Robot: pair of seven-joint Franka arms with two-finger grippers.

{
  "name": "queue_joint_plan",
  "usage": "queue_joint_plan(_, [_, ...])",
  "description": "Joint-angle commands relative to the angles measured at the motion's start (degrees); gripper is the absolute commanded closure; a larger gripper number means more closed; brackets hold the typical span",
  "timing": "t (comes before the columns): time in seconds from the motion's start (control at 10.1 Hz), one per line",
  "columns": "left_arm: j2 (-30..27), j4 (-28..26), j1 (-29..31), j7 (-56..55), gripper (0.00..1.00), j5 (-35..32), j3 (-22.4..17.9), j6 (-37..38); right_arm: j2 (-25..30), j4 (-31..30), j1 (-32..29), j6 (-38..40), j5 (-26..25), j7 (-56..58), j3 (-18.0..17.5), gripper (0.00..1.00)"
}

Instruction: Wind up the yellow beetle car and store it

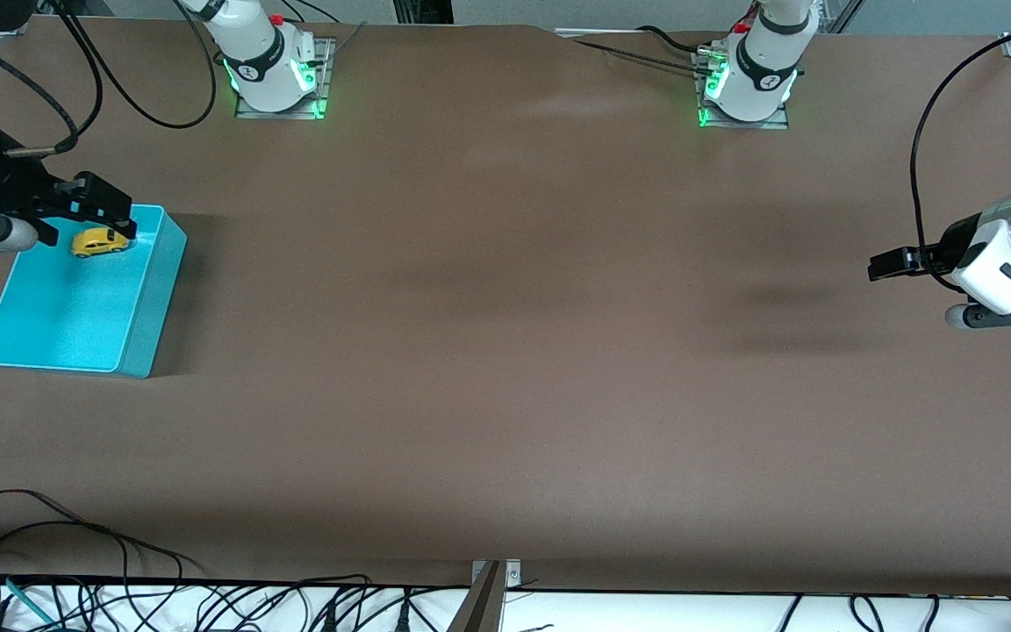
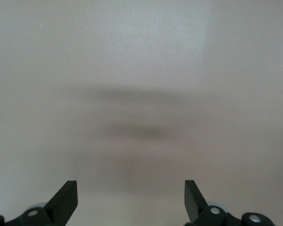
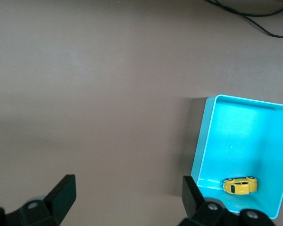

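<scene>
Yellow and glossy, the tiny beetle-shaped toy car (image 1: 101, 242) with dark windows and black wheels lies inside the open turquoise plastic bin (image 1: 75, 307), in the bin's upper part at the middle left of the front view, close to the wall farthest from the camera. In the right wrist view the yellow beetle car (image 3: 240, 185) rests on the bin's floor, against one wall of the turquoise bin (image 3: 205, 150).

The right gripper (image 1: 106, 213), black and two-fingered, hangs over the bin's upper edge at the frame's left, its fingers (image 3: 61, 197) spread wide with nothing between them.

The left gripper (image 1: 887, 263) hovers over the bare brown table (image 1: 505, 351) at the middle right of the frame, fingers (image 2: 66, 200) likewise released and holding nothing.
</scene>
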State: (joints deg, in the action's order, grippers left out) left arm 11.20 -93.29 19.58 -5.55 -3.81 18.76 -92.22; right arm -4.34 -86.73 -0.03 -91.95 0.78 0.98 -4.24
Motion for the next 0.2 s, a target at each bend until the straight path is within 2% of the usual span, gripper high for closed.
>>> queue_joint_plan(0.0, [-0.82,-0.49,0.37,1.42,0.0,1.44,-0.04,0.55,-0.5,2.09,0.3,2.65,-0.87,-0.63,-0.33,0.0])
queue_joint_plan(0.1, [-0.82,-0.49,0.37,1.5,0.0,1.44,-0.04,0.55,-0.5,2.09,0.3,2.74,-0.87,-0.63,-0.33,0.0])
